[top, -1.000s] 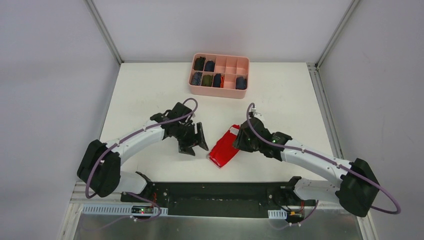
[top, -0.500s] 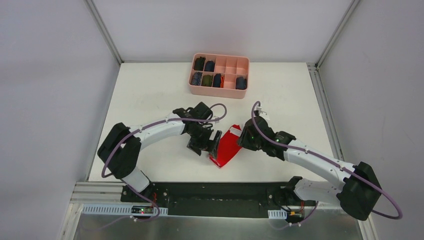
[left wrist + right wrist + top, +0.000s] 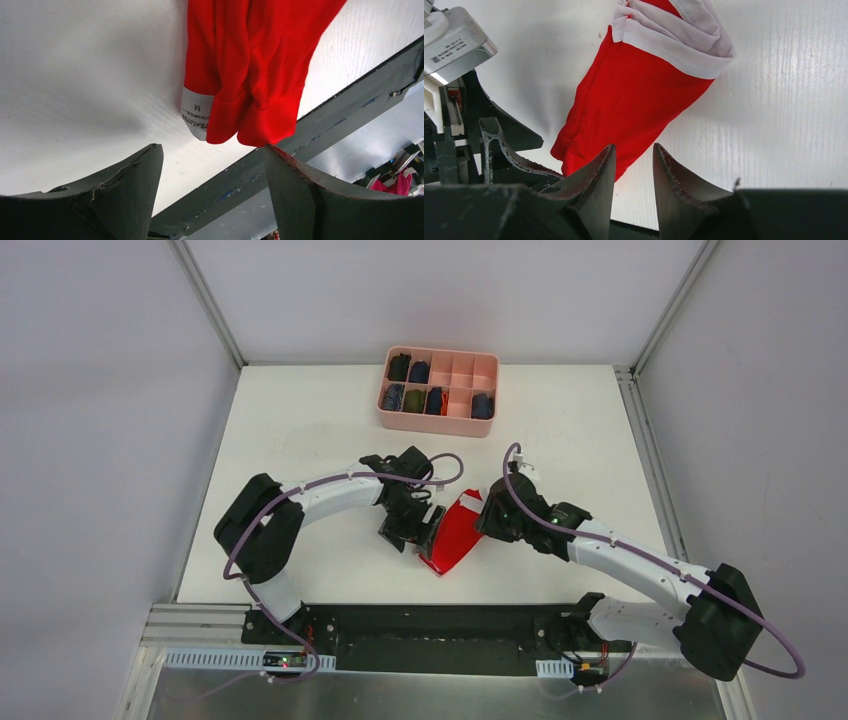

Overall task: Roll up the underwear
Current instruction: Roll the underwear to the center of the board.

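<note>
Fingers (image 3: 115,190) of the left end effector (image 3: 211,150) stand wide apart with nothing between them. They are aimed at the near, narrow end of the underwear (image 3: 250,75), which lies just ahead of the tips and apart from them. The right end effector (image 3: 634,147) shows only a slim gap. Bare tabletop (image 3: 774,125) is visible through that gap and no cloth is clamped, though the red edge runs up against its left-hand finger.

From above, the underwear (image 3: 450,538) lies on the tabletop (image 3: 300,420) as a long, folded strip between the two end effectors. It sits near the front edge, with the left end effector (image 3: 415,530) at its side and the right one (image 3: 490,515) at the far end. The white band (image 3: 674,45) marks that far end, and a small size label (image 3: 197,112) hangs out at the near end. Well behind stands a pink compartment tray (image 3: 435,423) holding dark rolled garments.

The garment is probably light, limp and a little stretchy, so it should buckle rather than push and will slide easily on the smooth surface. The thick near end, where several layers stack, looks like the best place to pinch and start the roll. The band end would likely need pinning so the strip does not drag along.
</note>
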`<action>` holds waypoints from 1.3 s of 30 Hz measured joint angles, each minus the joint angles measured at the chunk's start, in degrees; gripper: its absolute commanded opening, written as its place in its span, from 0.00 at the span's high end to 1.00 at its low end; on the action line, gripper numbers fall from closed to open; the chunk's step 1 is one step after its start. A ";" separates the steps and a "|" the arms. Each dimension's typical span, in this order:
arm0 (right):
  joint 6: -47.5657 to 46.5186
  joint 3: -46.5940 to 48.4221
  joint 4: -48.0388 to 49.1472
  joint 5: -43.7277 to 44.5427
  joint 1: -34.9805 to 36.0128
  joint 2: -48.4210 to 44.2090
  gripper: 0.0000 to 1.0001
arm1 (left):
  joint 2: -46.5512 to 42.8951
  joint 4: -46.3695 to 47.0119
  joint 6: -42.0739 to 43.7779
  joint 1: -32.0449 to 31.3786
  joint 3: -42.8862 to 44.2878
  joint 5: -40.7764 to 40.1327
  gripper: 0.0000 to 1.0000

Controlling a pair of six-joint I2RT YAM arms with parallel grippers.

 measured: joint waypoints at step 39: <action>-3.34 0.00 -0.59 -2.19 0.02 0.76 0.64 | 2.75 7.74 -10.03 0.48 -1.46 2.47 1.00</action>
